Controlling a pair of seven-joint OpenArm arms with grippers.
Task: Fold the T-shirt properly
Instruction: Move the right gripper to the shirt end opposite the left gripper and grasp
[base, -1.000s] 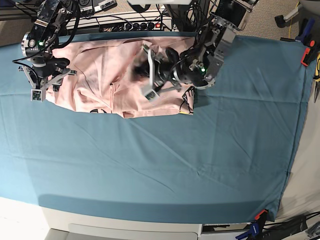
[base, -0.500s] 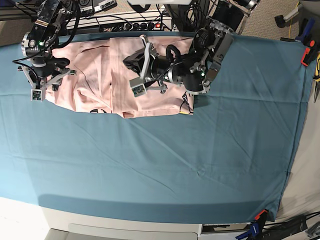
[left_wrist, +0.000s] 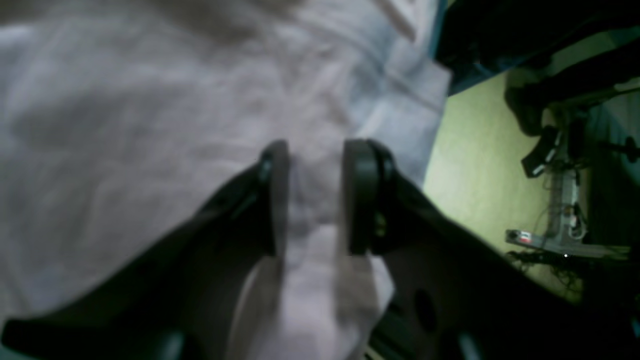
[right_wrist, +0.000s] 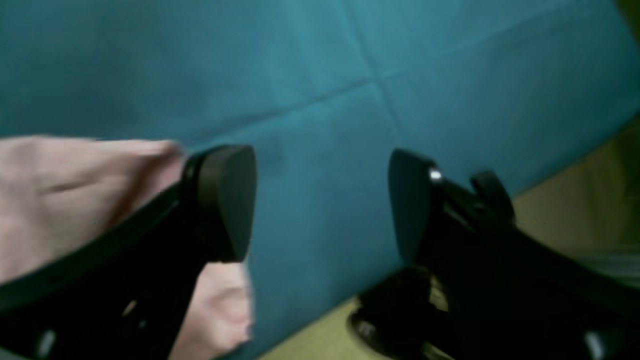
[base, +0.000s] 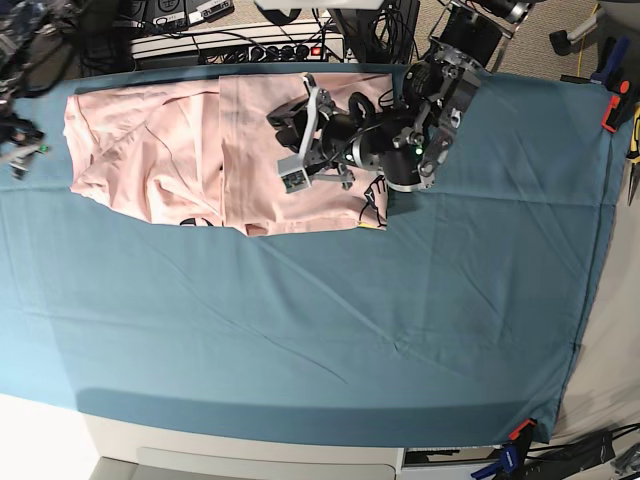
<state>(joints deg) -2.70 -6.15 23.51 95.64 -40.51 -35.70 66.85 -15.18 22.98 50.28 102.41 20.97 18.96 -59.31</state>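
The pale pink T-shirt (base: 180, 150) lies along the far edge of the teal table cloth (base: 330, 320), its right part folded over the middle, with a bit of black lettering (base: 372, 195) showing at the lower right edge. My left gripper (left_wrist: 317, 195) hangs well above the shirt's folded part (left_wrist: 150, 125). Its fingers (left_wrist: 362, 195) are apart and pink cloth shows in the gap. In the base view this arm (base: 400, 140) reaches in from the right. My right gripper (right_wrist: 322, 200) is wide open over bare teal cloth, beside the shirt's edge (right_wrist: 75, 185).
A power strip and cables (base: 240, 45) run behind the table's far edge. An orange clamp (base: 612, 108) and hand tools (base: 634, 150) sit at the right side. The right arm (base: 15, 130) is at the far left border of the base view.
The left gripper has opened and left the folded flap lying over the shirt's middle. The right arm has drawn back up from the shirt's left side toward the left edge of the view and opened wide.
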